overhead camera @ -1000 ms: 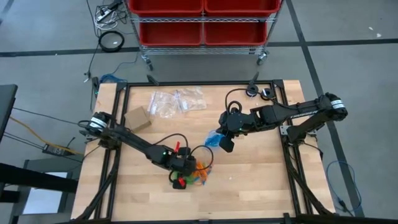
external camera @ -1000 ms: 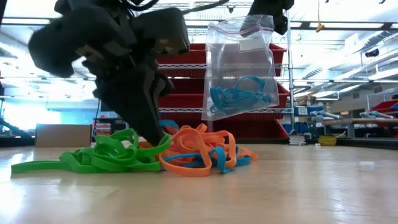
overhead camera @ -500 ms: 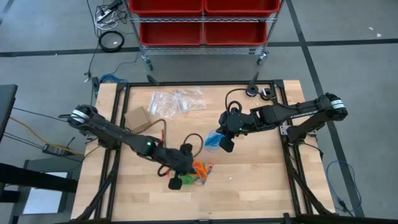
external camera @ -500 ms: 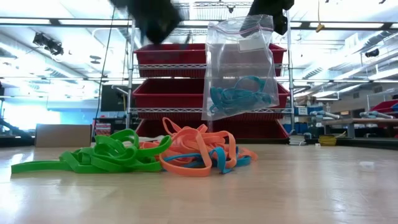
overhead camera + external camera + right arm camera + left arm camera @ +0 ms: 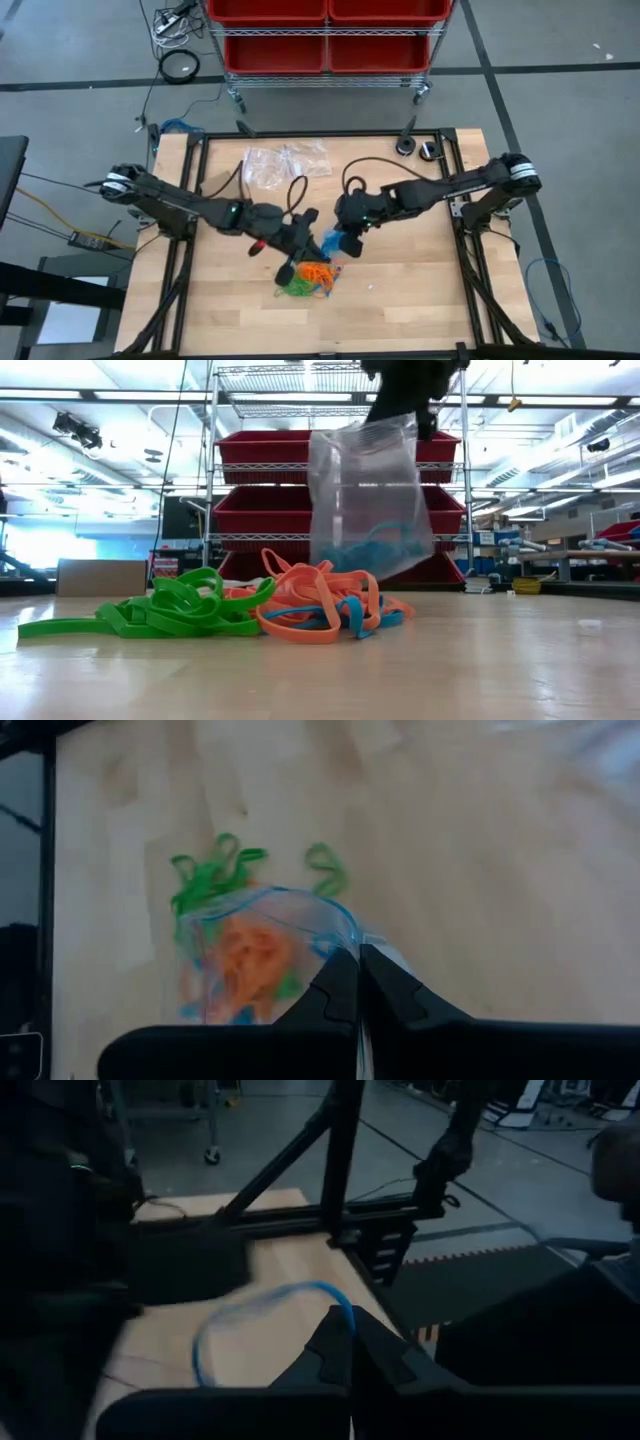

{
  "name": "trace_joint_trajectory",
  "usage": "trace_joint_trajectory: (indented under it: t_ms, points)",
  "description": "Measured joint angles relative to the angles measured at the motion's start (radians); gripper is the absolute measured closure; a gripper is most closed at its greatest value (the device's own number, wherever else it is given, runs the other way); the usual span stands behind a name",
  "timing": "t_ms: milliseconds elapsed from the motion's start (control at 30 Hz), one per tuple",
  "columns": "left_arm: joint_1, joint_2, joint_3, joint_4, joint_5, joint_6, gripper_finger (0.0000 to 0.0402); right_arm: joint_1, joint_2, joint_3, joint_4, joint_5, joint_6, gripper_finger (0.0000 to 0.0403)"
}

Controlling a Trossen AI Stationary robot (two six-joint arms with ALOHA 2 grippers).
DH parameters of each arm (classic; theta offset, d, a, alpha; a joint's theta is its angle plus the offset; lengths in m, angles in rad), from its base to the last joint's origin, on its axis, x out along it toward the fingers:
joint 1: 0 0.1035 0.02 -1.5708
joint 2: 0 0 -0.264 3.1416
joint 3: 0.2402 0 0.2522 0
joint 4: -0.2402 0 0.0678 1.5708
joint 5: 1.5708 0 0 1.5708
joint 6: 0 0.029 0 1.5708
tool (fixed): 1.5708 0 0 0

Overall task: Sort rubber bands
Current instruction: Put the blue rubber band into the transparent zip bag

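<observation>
Low view: a tangled pile of rubber bands (image 5: 215, 612) is seen lying on the wooden table (image 5: 480, 670), green loops on one side, orange ones with a few blue strands beside them. Just behind the pile, a clear plastic bag (image 5: 370, 500) with blue bands at its bottom is held up in the air. In the high view, the pile (image 5: 308, 276) is placed near the front middle of the table, and the bag (image 5: 334, 243) is pinched at its top by the right gripper (image 5: 349, 234), whose jaws are clamped on the plastic. The left gripper (image 5: 306, 232) is raised just beside the bag, jaws closed on a single blue band (image 5: 262, 1323), which is shown looped past its fingers in the left wrist view. The step in hand is judged to be the bagging of blue bands. Next, the held band would need to be carried over the bag's mouth and let go inside.
</observation>
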Motion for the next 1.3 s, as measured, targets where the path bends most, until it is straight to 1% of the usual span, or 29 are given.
trace_joint_trajectory:
  t_ms: [133, 267, 600, 667, 833, 900, 1100, 1200, 1233, 1300]
  points:
    - [0.032, 0.014, -0.001, 0.009, 0.046, -0.001, 0.04, -0.005, 0.041, 0.0, 0.075, -0.043, -0.004, 0.0403]
    - [0.039, 0.025, 0.0, 0.033, 0.094, -0.002, 0.04, -0.013, 0.041, 0.0, 0.099, -0.044, -0.008, 0.0403]
    - [0.04, 0.076, -0.001, 0.004, 0.093, -0.001, 0.0401, -0.007, -0.021, 0.0, 0.175, -0.05, -0.012, 0.0403]
    - [0.039, 0.083, -0.002, -0.014, 0.073, 0.002, 0.04, -0.001, -0.036, 0.0, 0.179, -0.05, -0.012, 0.0403]
    - [0.04, 0.085, -0.002, -0.115, -0.048, 0.047, 0.0393, 0.007, -0.078, 0.0, 0.17, -0.05, -0.011, 0.0403]
    - [0.04, 0.085, -0.002, -0.122, -0.082, 0.05, 0.039, 0.007, -0.089, 0.0, 0.176, -0.05, -0.01, 0.0403]
    - [0.04, 0.08, 0.002, -0.097, -0.088, 0.054, 0.037, 0.008, -0.097, 0.0, 0.168, -0.05, -0.007, 0.0403]
    - [0.035, 0.078, 0.041, -0.117, -0.111, 0.064, 0.0357, 0.009, -0.096, 0.0, 0.166, -0.051, -0.003, 0.0403]
    - [0.031, 0.078, 0.064, -0.153, -0.124, 0.083, 0.0353, 0.008, -0.095, 0.0, 0.165, -0.057, -0.003, 0.0403]
    - [0.016, 0.078, 0.114, -0.236, -0.185, 0.119, 0.0346, 0.008, -0.094, 0.0, 0.162, -0.066, -0.002, 0.0403]
